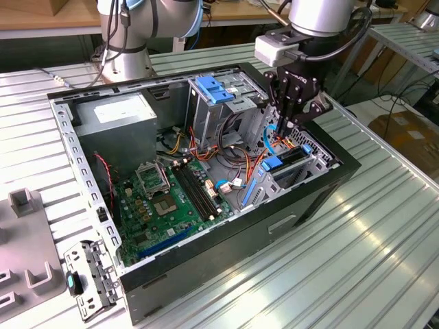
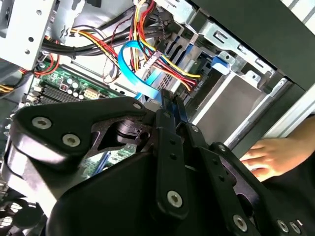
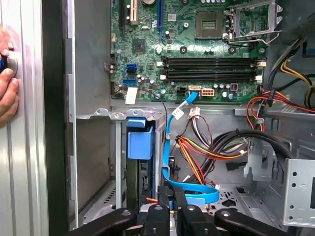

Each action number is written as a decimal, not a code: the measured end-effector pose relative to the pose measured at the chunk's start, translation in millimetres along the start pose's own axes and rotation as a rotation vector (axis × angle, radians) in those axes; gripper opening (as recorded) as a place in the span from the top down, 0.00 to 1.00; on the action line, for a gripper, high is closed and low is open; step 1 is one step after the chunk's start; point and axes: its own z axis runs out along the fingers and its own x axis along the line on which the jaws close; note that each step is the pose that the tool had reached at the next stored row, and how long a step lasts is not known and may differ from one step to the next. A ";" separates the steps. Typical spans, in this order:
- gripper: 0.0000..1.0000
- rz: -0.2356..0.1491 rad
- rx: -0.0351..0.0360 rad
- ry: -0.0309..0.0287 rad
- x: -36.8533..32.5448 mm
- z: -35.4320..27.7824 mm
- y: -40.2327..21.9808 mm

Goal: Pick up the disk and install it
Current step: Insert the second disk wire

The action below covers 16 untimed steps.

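The disk (image 1: pixel 288 159) sits edge-on in the low drive cage at the exterior view's right end of the open computer case. Its blue carrier tab (image 3: pixel 139 140) and a dark edge below it show in the first wrist view. My gripper (image 1: pixel 287 127) hangs just above that cage, beside the disk and apart from it. Its two black fingers are nearly closed in both wrist views (image 3: pixel 171 194) (image 2: pixel 170 101). A flat blue data cable (image 3: pixel 189 189) loops right by the fingertips; it seems to be held between them.
A person's hand (image 3: pixel 7 83) (image 2: pixel 275 155) rests outside the case wall. Inside are the green motherboard (image 1: pixel 168 199), grey power supply (image 1: pixel 113 113), a tall cage with a blue latch (image 1: pixel 216 89) and bundled coloured wires (image 3: pixel 206 147). A metal bracket (image 1: pixel 89 281) lies on the table.
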 end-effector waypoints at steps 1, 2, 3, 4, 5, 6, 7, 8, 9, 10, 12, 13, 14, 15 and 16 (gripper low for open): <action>0.84 0.010 -0.0011 -0.0017 -0.1 0.6 0.0; 0.84 0.015 -0.0014 -0.0039 -0.1 1.1 0.0; 0.84 0.017 0.0008 -0.0094 1.1 1.8 0.0; 0.84 0.017 0.0026 -0.0121 2.9 2.2 0.1; 0.84 0.018 0.0043 -0.0147 5.6 2.7 0.1; 0.84 0.018 0.0054 -0.0188 10.1 3.4 0.1; 0.84 0.019 0.0059 -0.0215 13.8 3.9 0.2; 0.84 0.019 0.0061 -0.0228 16.2 4.2 0.2; 0.84 0.019 0.0061 -0.0243 18.3 4.4 0.2; 0.84 0.019 0.0061 -0.0275 20.9 5.0 0.3; 0.84 0.020 0.0063 -0.0325 25.7 6.8 0.4; 0.84 0.019 0.0066 -0.0363 27.9 7.6 0.5; 0.84 0.018 0.0071 -0.0399 29.4 8.2 0.7; 0.84 0.015 0.0078 -0.0436 30.6 8.8 0.8; 0.84 0.011 0.0086 -0.0464 31.4 9.2 1.1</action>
